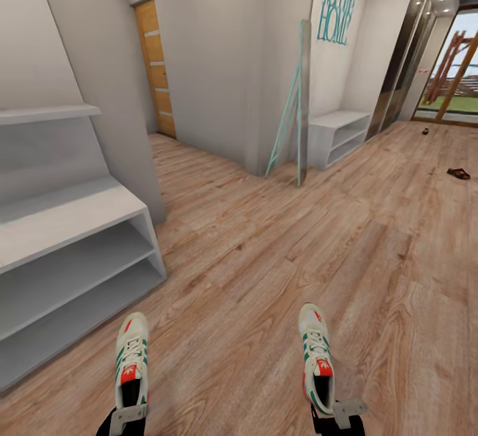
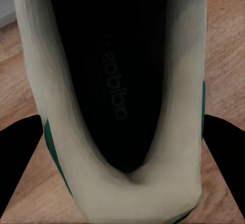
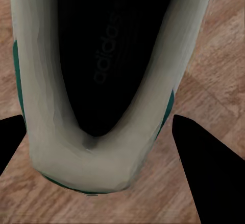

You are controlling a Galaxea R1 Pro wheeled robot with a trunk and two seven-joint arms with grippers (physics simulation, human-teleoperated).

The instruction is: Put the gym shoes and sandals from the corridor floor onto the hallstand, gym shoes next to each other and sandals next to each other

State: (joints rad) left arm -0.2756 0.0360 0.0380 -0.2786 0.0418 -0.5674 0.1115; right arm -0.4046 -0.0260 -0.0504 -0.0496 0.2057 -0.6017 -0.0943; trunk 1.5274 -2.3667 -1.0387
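Note:
Two cream-white gym shoes with green stripes and red-orange tongues point away from me at the bottom of the head view. My left gripper (image 1: 127, 417) is shut on the heel of the left gym shoe (image 1: 131, 363). My right gripper (image 1: 338, 416) is shut on the heel of the right gym shoe (image 1: 316, 356). In each wrist view black fingers (image 2: 18, 157) (image 3: 209, 173) press both sides of a shoe's heel opening. The pale grey hallstand (image 1: 73, 214) stands at my left, its two shelf tiers bare. Two dark sandals (image 1: 458, 173) (image 1: 425, 131) lie far off at the right on the corridor floor (image 1: 265, 270).
A plain white low bench (image 1: 338, 132) stands against the far wall, with a teal-framed panel (image 1: 295, 107) leaning beside it. A wooden door (image 1: 156, 68) is at the back left. Glass doors (image 1: 451, 71) are at the far right. A wall corner (image 1: 126, 124) adjoins the hallstand.

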